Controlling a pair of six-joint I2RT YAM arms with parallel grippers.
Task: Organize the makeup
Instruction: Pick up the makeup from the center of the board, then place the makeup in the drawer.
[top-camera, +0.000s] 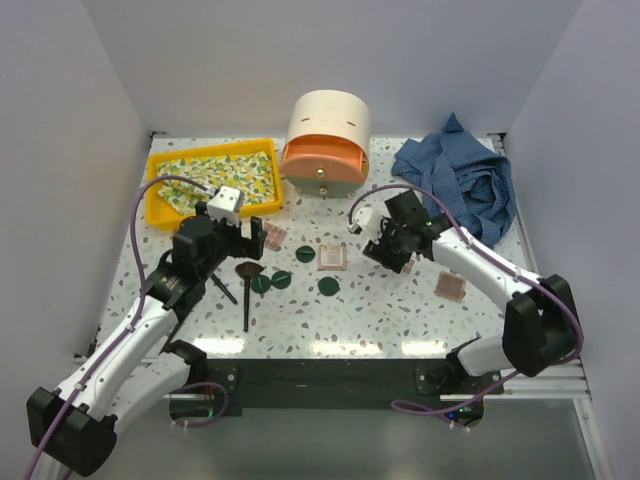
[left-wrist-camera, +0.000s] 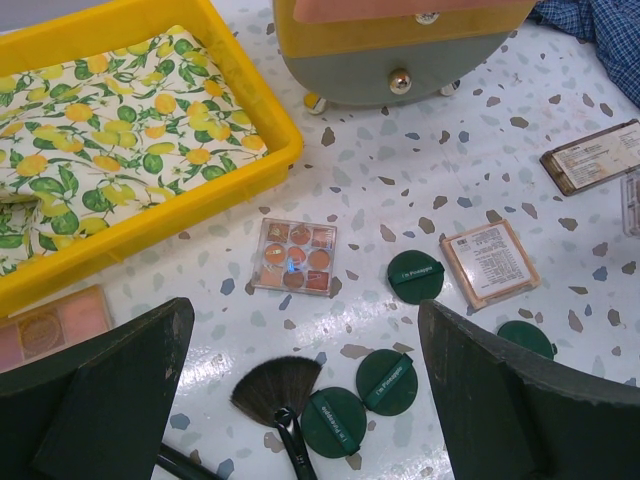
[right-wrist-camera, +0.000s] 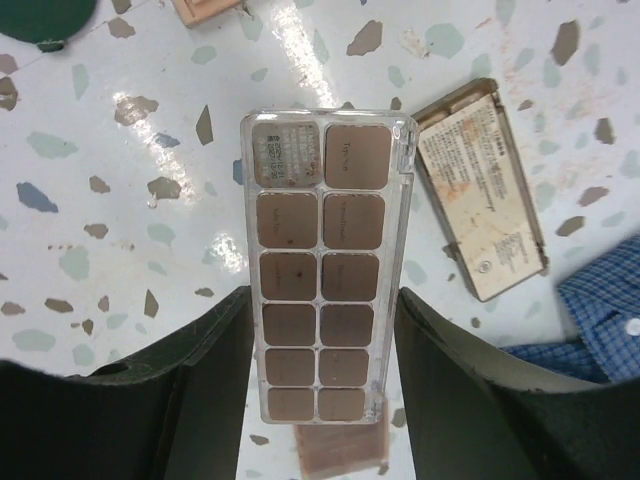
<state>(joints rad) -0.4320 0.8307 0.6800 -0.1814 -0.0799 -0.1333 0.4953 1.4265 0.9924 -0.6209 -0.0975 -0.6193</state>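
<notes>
My right gripper (right-wrist-camera: 322, 300) is shut on a long clear palette (right-wrist-camera: 325, 270) of brown pans, one finger against each long side. Under its near end shows a pink-brown palette (right-wrist-camera: 342, 452), and a tan one (right-wrist-camera: 485, 190) lies face down to the right. My left gripper (left-wrist-camera: 305, 310) hangs open over the table, nothing between its fingers. Below it lie a fan brush (left-wrist-camera: 275, 390) and two dark green discs (left-wrist-camera: 334, 422) (left-wrist-camera: 386, 381). A nine-pan palette (left-wrist-camera: 294, 257) and a labelled square palette (left-wrist-camera: 490, 263) lie farther off. From above, the right gripper (top-camera: 395, 250) is right of centre.
A yellow tray (top-camera: 160, 215) lined with a leaf-patterned cloth (top-camera: 220, 175) stands at the back left. A cream and orange round case (top-camera: 325, 140) sits at the back centre. A blue cloth (top-camera: 460, 180) is heaped at the back right. More discs (top-camera: 328, 287) dot the middle.
</notes>
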